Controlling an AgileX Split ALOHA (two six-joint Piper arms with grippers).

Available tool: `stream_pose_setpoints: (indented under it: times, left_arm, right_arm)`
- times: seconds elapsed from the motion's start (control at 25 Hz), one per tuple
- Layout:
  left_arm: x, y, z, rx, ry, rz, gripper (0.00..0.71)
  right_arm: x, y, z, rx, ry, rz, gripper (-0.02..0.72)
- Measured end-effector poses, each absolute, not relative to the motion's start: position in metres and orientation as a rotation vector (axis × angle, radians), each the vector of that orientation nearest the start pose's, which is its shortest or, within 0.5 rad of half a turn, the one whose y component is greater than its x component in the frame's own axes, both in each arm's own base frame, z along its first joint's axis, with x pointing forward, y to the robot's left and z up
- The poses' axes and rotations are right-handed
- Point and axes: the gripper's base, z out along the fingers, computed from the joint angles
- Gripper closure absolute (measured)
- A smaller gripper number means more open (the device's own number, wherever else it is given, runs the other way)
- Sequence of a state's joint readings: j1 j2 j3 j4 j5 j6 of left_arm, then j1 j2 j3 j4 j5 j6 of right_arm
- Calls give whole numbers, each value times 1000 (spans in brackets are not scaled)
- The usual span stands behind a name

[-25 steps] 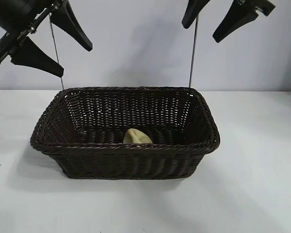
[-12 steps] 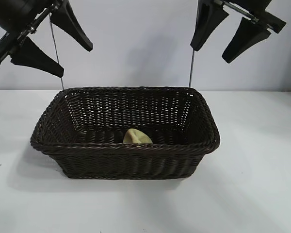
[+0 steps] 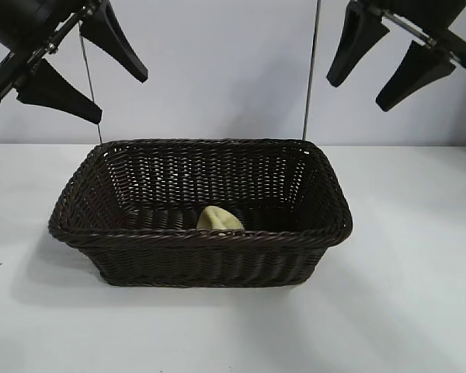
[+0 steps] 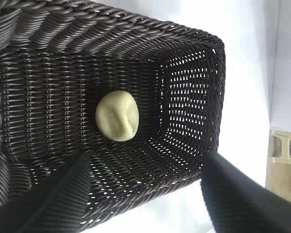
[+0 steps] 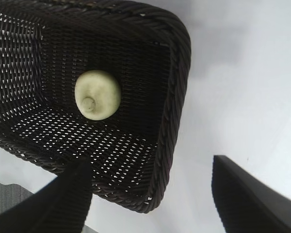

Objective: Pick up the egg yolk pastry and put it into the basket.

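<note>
The egg yolk pastry [image 3: 220, 218] already lies inside the basket [image 3: 326, 233], so the task looks done. The left gripper [image 3: 89, 70] and right gripper [image 3: 388, 66] hang above it, jaws apart and empty.

basket [image 3: 202, 256]: woven wicker, slight sheen | egg yolk pastry [image 4: 117, 115]: matt, seemingly smooth

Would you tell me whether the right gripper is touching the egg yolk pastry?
Apart: the exterior view shows the right gripper open high above the basket, with the egg yolk pastry inside.

Bright, even light; soft shadow beside basket [image 3: 330, 233].
</note>
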State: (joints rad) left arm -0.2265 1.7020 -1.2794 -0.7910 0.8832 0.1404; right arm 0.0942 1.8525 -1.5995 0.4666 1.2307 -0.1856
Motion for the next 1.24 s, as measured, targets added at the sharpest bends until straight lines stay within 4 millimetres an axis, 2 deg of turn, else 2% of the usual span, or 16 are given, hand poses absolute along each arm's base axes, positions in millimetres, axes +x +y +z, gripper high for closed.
stream_pose_setpoints:
  times: [1.24]
  left_arm:
    - [337,-129,270,-57,2670,-986,232]
  right_arm:
    - [380,75,284,-223,2852,653,199]
